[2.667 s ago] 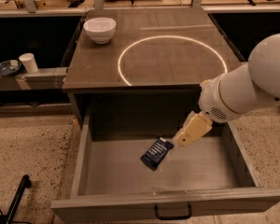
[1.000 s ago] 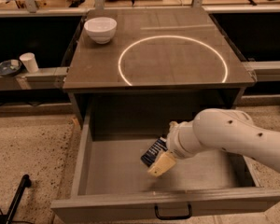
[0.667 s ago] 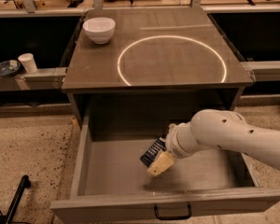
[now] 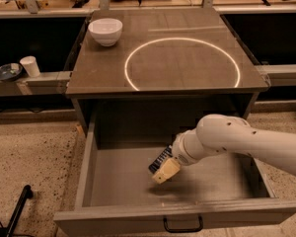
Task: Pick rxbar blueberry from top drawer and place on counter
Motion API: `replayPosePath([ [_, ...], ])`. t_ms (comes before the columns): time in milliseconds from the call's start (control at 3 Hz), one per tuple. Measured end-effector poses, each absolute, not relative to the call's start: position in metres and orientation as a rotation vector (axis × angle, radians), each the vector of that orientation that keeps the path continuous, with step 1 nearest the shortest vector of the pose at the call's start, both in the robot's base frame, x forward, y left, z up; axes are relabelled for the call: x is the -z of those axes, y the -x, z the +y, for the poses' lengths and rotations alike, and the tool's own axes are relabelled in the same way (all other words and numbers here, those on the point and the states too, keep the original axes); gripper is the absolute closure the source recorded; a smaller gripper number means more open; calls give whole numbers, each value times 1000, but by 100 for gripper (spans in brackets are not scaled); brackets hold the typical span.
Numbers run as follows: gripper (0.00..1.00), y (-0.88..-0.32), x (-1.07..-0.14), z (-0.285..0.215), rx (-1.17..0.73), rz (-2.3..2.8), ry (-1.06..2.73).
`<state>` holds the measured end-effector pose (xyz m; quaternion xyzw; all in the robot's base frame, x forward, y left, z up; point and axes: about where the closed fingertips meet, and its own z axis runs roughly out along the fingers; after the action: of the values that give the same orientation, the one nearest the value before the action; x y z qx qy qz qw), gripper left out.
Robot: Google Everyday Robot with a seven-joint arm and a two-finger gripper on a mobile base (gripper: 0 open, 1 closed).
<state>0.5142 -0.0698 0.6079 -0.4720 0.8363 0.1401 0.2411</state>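
Up top, the square grey-brown counter [image 4: 103, 68] with its bright circular ring [image 4: 133, 58] is as it was, with the white bowl [image 4: 105, 31] at its back left corner. Below it the wide grey top drawer [image 4: 86, 167] stands pulled out. My white arm [image 4: 237, 137] reaches in from the right, lower than it was a moment ago. My tan gripper [image 4: 165, 172] sits low over the drawer floor, against the near end of the small dark navy-blue rxbar blueberry [image 4: 159, 160], which lies where it lay before. Whether my gripper has hold of it, I cannot tell.
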Motion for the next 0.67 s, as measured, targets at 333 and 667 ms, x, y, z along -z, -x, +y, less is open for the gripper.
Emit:
replayPosePath([
  [333, 0, -515, -600, -70, -401, 2312, 1266],
  [667, 17, -515, -599, -71, -403, 2316, 1260],
])
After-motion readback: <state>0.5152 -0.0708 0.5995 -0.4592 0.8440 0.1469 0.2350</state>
